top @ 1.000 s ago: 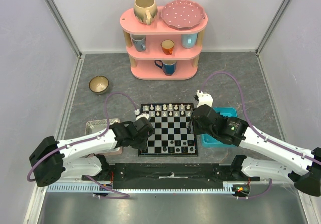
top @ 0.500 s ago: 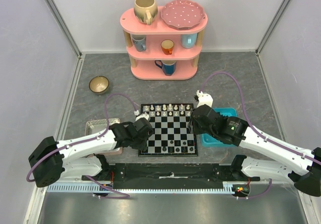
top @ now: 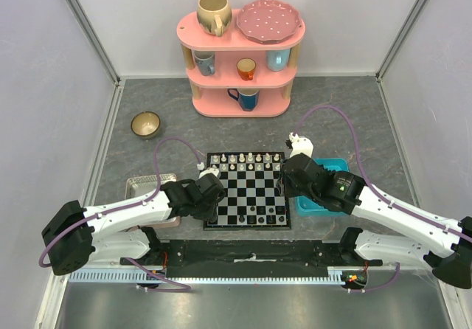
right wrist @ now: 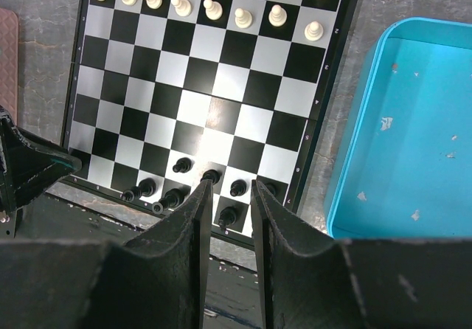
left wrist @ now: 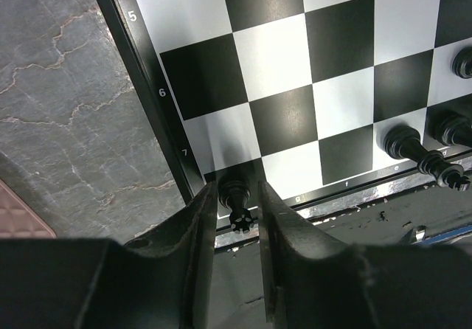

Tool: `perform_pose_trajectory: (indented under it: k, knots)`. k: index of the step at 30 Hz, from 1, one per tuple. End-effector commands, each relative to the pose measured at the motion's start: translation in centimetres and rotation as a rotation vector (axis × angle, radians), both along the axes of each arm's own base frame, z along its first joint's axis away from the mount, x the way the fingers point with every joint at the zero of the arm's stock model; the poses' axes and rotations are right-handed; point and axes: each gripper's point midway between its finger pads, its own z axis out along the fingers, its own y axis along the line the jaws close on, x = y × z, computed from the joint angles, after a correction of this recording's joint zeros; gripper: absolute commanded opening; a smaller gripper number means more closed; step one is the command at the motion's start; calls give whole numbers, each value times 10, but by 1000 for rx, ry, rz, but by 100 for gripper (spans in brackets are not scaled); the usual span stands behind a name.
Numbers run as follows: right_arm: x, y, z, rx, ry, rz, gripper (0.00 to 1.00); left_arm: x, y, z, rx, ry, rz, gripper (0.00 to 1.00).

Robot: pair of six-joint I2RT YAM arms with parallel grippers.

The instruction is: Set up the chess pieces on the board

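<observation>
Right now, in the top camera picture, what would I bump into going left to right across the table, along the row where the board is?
Grey tray → board → blue tray.

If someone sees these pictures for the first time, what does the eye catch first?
First the board in the centre, with white pieces lined along its far side and a few black ones at the near side. Then the pink shelf at the back, holding cups and a dotted plate. Close up, a black piece stands at the board's corner, inside the left gripper.
</observation>
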Motion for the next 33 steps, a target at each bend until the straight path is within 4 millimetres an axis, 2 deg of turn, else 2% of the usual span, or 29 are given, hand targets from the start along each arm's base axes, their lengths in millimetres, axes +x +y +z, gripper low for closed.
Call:
perform_pose_trajectory:
  k: [1, 33]
  knots:
    - [4, 0, 4, 12, -19, -8, 34, 4, -6, 8, -36, -25, 21, 35]
    - [4, 0, 4, 13, -18, -10, 34, 1, -16, 10, -85, -9, -3, 35]
